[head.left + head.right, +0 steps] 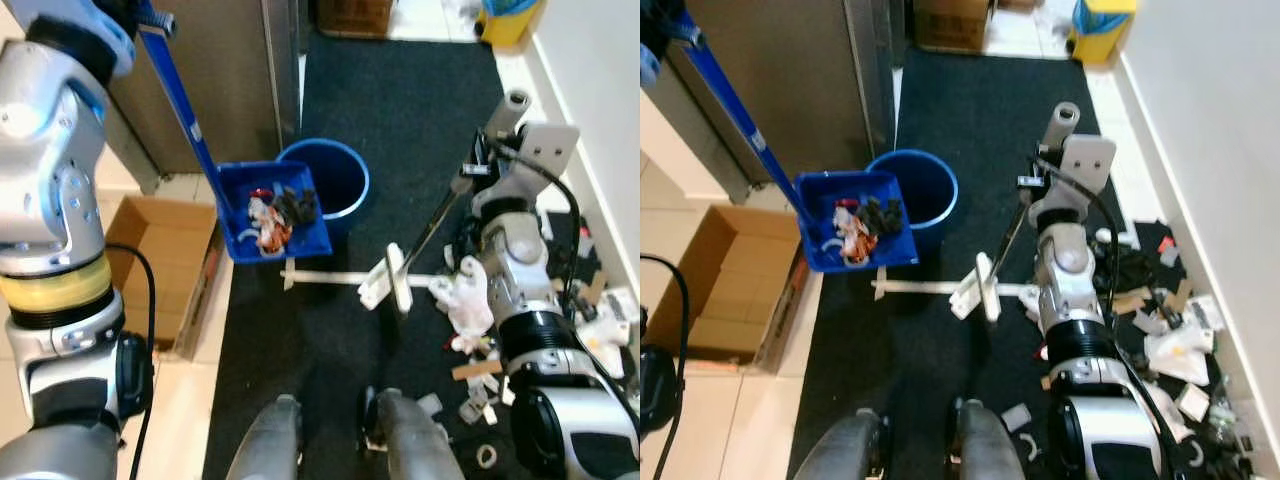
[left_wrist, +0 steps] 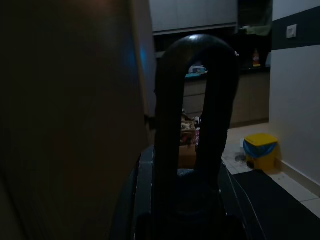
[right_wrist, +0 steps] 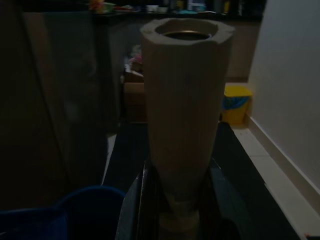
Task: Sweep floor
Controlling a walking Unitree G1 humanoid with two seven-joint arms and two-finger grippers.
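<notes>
Dark carpet point(image 1: 410, 100) runs between tile floor and white wall. Left gripper point(image 2: 195, 150) high at left, fingers clamped on blue dustpan handle point(image 1: 175, 90); dustpan point(image 1: 270, 225) holds scraps (red, white, black), tilted against rim of blue bin point(image 1: 335, 175). Right gripper point(image 3: 180, 220), fingers closed around pale broom handle point(image 3: 187, 100); broom head point(image 1: 390, 280) on carpet. Litter point(image 1: 1170, 330) piled along wall by right arm. Cardboard box point(image 1: 150, 260) on tile at left.

Pale broom handle point(image 3: 186, 115) upright between dark claw fingers point(image 3: 134, 210), blue bin point(image 3: 85, 210) beside
</notes>
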